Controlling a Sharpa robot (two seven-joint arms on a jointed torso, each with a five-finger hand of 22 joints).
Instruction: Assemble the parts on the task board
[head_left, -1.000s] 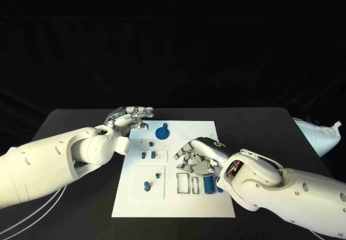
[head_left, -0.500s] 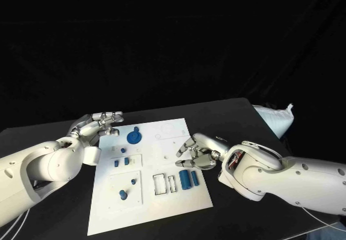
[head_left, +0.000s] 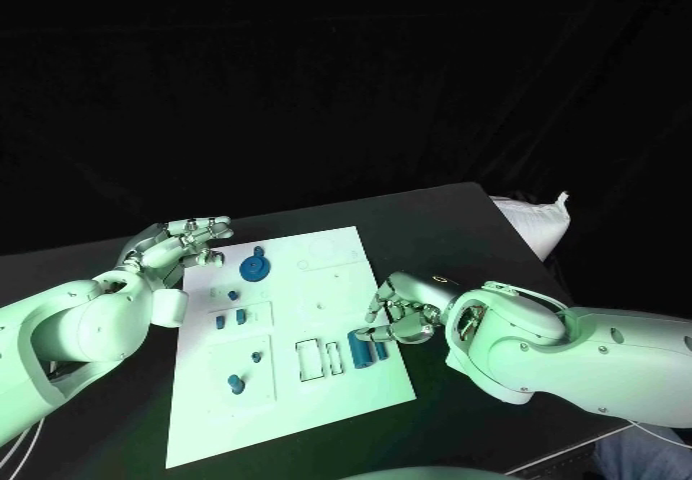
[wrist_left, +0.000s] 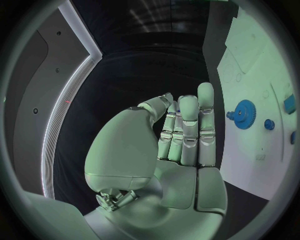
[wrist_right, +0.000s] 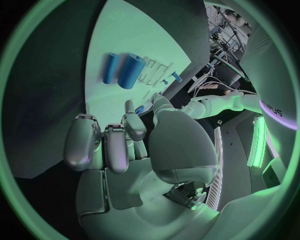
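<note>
While the right hand (head_left: 397, 312) has lifted empty, fingers curled, just beside 2 blue cylinders (head_left: 366, 350), both lie outside their slots; left hand (head_left: 173, 243) stays open.

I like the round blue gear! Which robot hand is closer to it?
The left hand. It sits just beside the blue gear, at the task board's far left edge. The right hand is farther off, by the two blue cylinders.

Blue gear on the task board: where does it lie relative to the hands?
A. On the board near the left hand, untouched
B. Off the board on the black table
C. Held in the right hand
A: the blue gear lies on the task board beside the left hand, which holds nothing.
</note>
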